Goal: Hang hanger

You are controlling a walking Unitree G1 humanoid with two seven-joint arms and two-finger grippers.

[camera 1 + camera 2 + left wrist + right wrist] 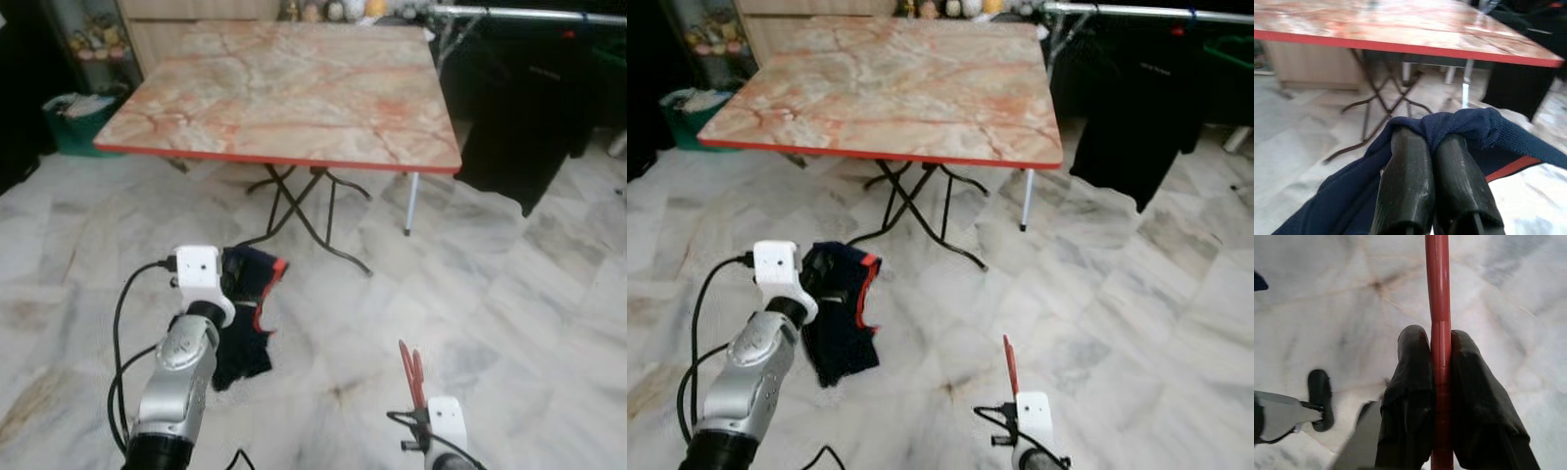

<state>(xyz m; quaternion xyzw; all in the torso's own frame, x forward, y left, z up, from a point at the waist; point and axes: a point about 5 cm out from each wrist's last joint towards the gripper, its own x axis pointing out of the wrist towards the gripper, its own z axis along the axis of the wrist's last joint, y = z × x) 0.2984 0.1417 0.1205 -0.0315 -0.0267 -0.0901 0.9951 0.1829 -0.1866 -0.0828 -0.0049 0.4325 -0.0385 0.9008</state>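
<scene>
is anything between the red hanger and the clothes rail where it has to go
Partly. The right gripper holds the red hanger low over the floor; the rail is far ahead at the right. The marble table near corner and a hanging black garment stand beside that path.

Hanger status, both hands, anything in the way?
Left hand shut on navy garment. Right hand shut on red hanger, held low. Folding table stands between robot and clothes rail ahead right.
</scene>
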